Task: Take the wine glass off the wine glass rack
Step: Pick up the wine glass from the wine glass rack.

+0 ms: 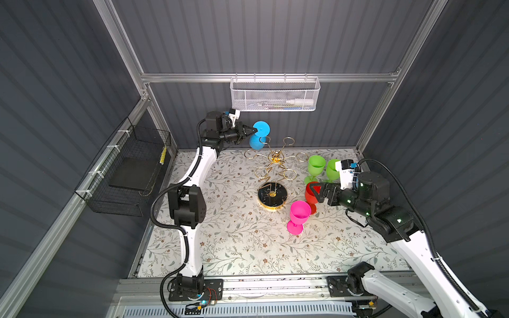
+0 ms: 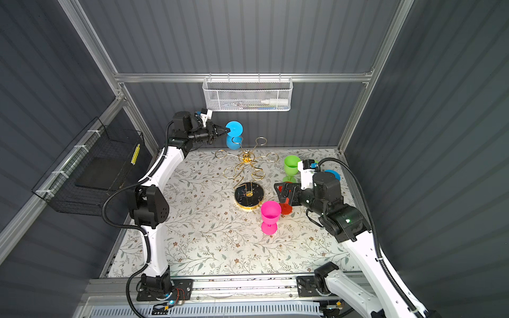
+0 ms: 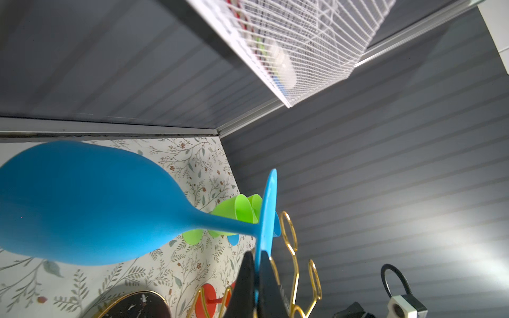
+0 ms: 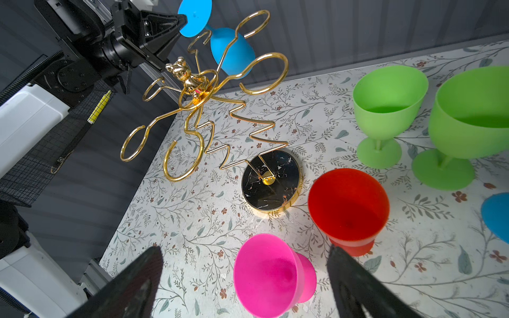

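The gold wine glass rack stands mid-table on its round black base. A blue wine glass is held upside down beside the rack's back-left ring. My left gripper is shut on the edge of its foot. In the left wrist view no gold wire crosses the stem, and the nearest ring lies just beyond the foot. My right gripper hovers open over the red and pink glasses, holding nothing.
Upright on the table right of the rack stand two green glasses, a red glass, a pink glass and another blue one. A white mesh basket hangs on the back wall, a black wire basket on the left wall.
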